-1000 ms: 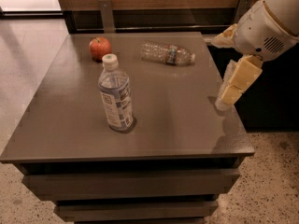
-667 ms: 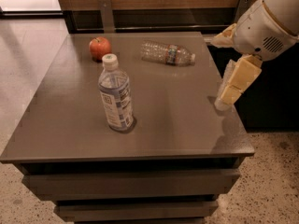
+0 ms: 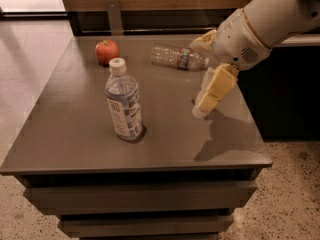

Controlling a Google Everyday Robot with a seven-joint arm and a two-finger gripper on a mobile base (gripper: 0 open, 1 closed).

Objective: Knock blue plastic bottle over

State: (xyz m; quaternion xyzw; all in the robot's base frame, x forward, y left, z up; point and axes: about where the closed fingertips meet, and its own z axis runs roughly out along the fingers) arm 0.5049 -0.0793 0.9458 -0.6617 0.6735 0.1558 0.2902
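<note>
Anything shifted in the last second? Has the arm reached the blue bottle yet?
The gripper has swung across the table toward the blue plastic bottle, closing part of the gap, but it is still clear of the bottle and not touching it. The bottle stands upright where it was. The apple and the lying clear bottle have not moved.

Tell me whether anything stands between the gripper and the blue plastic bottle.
Nothing visible does. The gripper hangs over the right side of the table; the blue plastic bottle stands upright to its left, with only bare surface between them. The apple and the lying clear bottle sit farther back, off that line.
</note>
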